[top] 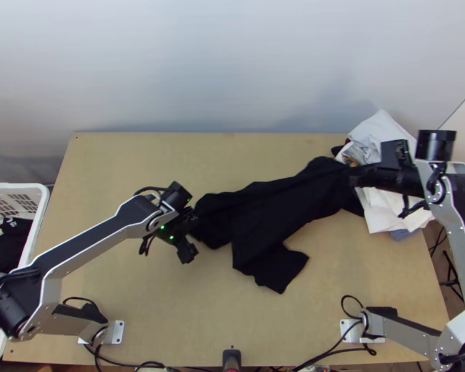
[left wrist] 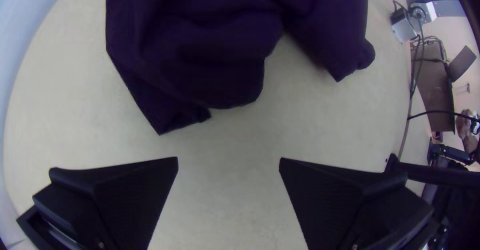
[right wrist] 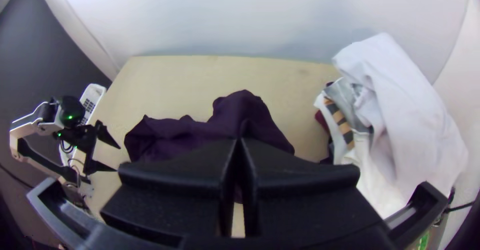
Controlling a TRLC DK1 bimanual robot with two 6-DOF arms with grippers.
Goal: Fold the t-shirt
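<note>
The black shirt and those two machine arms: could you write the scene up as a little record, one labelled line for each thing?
Shirt: black, bunched, stretched across the table, not folded
Left arm: jaws open beside the shirt, holding nothing
Right arm: jaws shut on the shirt's end near the pile
Pile: mostly white clothes, at the table's right side
Basket: white, at the left, with clothes inside
Table: light wood

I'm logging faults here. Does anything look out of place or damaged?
Nothing looks spilled or damaged. The black t-shirt lies bunched and askew, pinched by the right gripper, probably ordinary mid-fold. The loose heap of clothes at the table's far right corner looks untidy.
</note>
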